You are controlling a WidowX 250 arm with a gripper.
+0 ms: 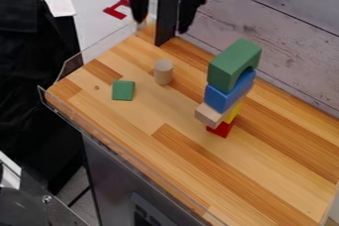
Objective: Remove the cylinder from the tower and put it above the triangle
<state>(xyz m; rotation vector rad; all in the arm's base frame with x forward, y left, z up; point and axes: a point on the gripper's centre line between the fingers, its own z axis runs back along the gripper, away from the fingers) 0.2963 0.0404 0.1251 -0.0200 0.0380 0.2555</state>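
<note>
At 12 o'clock the gripper is blurred, its upper part cut off by the top edge, and it hides the top of the post. At 3 o'clock the wood block and blue block hide much of the yellow block. The arch covers the blue block's top. The table is cut off at 5 o'clock, the black cloth at 9. A speck towards 9 is too small to tell.

bright, even light with faint soft shadows and pale glints on the clear rim
</note>
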